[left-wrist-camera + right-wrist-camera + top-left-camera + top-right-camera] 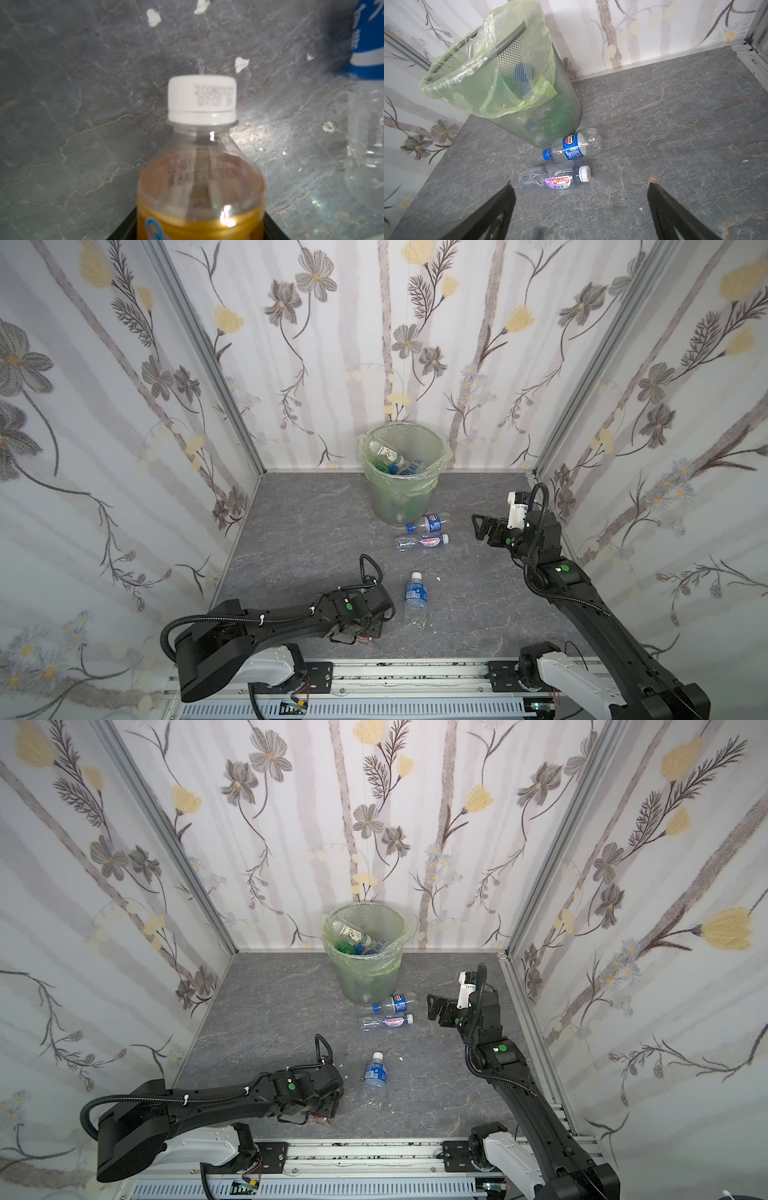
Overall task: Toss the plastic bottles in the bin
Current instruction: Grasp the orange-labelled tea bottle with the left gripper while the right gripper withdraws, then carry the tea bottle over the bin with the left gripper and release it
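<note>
The left arm (282, 618) lies low and nearly level across the front of the grey table (299, 531), its wrist bent down so that the left gripper (362, 635) sits tucked beneath it, just above the surface. In the left wrist view a gold-labelled bottle (200, 187) with a white cap lies between the black fingers (126, 228), which stand against both its sides and appear to be pinching it, though only their edges show. Just beside it lies a white-capped bottle (415, 599) with a blue label, its cap pointing toward the back wall. The right arm (590, 605) climbs from the front right corner, slanting up and back, and its wrist turns toward the middle, carrying the right gripper (478, 527) clear above the table with its fingers spread wide and nothing between them. It points at 2 more bottles lying on their sides: a blue-capped bottle (573, 147) touching the foot of the bin (550, 116), and a purple-labelled bottle (556, 179) just in front of that. The bin stands upright against the back wall, with a green liner (483, 87) folded over its rim and several bottles inside.
</note>
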Tool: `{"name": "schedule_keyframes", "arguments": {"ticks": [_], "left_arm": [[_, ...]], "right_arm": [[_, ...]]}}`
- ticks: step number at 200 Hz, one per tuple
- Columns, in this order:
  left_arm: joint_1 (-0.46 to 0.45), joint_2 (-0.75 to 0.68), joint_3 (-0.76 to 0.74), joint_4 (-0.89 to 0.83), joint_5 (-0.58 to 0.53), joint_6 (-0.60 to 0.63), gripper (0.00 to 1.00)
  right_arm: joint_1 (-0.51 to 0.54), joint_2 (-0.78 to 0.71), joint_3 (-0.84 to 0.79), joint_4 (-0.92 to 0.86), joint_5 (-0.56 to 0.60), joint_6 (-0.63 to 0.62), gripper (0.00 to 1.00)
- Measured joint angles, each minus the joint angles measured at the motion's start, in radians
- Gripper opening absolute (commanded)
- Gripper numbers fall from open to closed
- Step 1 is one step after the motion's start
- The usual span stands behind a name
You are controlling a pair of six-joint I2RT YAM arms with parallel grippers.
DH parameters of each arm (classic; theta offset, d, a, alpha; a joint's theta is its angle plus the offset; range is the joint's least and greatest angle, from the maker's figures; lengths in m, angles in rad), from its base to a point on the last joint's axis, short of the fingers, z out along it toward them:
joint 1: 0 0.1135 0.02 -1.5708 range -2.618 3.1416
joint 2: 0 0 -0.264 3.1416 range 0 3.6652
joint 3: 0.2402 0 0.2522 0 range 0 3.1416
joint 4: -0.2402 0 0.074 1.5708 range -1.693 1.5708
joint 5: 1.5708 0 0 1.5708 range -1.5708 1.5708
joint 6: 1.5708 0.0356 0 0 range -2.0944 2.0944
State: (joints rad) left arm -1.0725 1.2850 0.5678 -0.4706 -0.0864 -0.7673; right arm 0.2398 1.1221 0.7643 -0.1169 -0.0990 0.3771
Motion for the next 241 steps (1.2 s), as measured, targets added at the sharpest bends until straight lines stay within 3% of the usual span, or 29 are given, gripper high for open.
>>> {"name": "schedule_keyframes", "arguments": {"ticks": [67,98,127,149,173,182,189,195,211,241], "left_arm": [[0.033,-0.142,0.185,-0.011,-0.156,-0.008,0.55],[0.123,-0.212,0.344,-0.019,-0.275,0.071,0.55],[0.238,-0.190,0.536,-0.020,-0.338,0.185,0.55],[0.322,-0.079,0.747,-0.009,-0.331,0.290,0.56],[0.399,0.158,1.064,0.032,-0.267,0.408,0.59],[0.420,0.275,1.208,0.051,-0.237,0.450,0.69],[0.436,0.374,1.324,0.065,-0.199,0.485,0.87],[0.450,0.451,1.418,0.069,-0.170,0.502,0.96],[0.481,0.628,1.629,0.067,-0.116,0.521,1.00],[0.516,0.699,1.666,0.008,-0.096,0.531,1.00]], "right_arm": [[-0.003,-0.010,0.000,-0.008,0.001,-0.001,1.00],[-0.003,-0.002,0.000,-0.012,0.001,-0.006,0.99],[-0.002,0.009,0.000,-0.024,-0.008,-0.014,0.98],[-0.002,0.009,0.000,-0.022,-0.026,-0.016,0.98],[0.005,0.012,0.000,-0.017,-0.039,-0.011,0.97],[0.010,0.017,0.000,-0.016,-0.050,-0.004,0.96],[0.019,0.021,0.000,-0.016,-0.057,0.004,0.96],[0.029,0.023,0.000,-0.019,-0.063,0.007,0.96],[0.061,0.025,0.001,-0.034,-0.073,0.008,0.97],[0.115,0.007,0.012,-0.093,-0.074,0.008,0.98]]}}
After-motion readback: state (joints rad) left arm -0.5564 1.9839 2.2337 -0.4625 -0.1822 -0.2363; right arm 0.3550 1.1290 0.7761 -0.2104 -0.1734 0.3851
